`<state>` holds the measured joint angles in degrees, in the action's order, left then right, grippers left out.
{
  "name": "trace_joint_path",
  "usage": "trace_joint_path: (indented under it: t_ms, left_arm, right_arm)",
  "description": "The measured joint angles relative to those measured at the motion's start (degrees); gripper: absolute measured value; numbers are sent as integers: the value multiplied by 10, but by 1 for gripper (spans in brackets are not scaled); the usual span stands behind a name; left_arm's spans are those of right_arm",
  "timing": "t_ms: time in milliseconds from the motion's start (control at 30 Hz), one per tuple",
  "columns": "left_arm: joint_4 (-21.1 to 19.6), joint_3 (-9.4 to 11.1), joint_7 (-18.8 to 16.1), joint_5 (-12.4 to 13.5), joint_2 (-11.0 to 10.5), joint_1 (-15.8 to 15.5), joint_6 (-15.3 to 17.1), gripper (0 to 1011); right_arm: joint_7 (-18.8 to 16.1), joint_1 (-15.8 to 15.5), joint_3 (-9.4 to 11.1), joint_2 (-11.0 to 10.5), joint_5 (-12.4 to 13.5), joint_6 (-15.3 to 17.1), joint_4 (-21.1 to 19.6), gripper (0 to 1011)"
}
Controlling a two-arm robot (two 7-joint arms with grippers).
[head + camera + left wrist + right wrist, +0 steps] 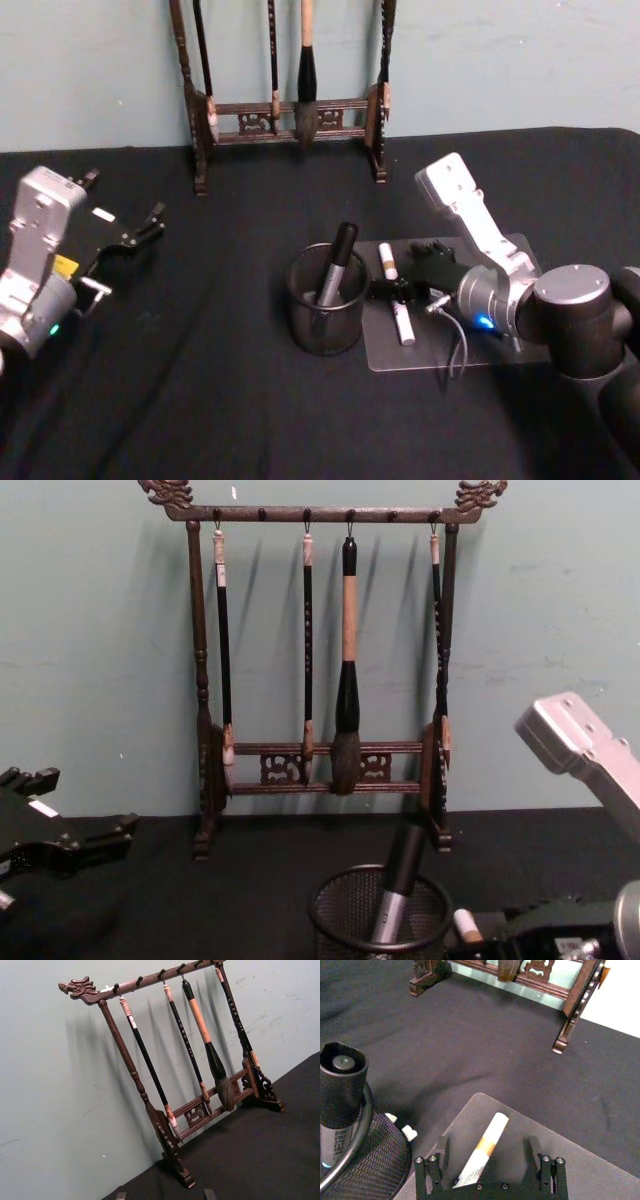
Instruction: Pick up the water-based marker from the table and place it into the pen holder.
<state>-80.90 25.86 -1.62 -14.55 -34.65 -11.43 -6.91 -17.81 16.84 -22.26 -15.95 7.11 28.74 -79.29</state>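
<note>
Right tool [488, 1146] straddles marker [388, 262], pen holder [325, 305] just beside.

Pen holder [326, 300]: mid tabletop [200, 400], upright marker [337, 262] inside.
Mat [400, 358]: just right of pen holder, water-based marker [388, 260] lying on it.
Brush rack [285, 115]: behind both.

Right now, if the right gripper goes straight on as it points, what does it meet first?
Probably the white marker, lying on the grey mat between the right gripper's open jaws.
</note>
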Motion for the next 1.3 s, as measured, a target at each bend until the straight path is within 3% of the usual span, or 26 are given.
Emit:
trace_joint_path:
  t_ms: [1100,1300]
  left_arm:
    - [0,0,0,0,0,0,0,1001]
    - [0,0,0,0,0,0,0,1001]
  right_arm:
    - [-9,-9,10,6,-10,2,-3,1002]
    - [-9,-9,10,5,-9,2,-3,883]
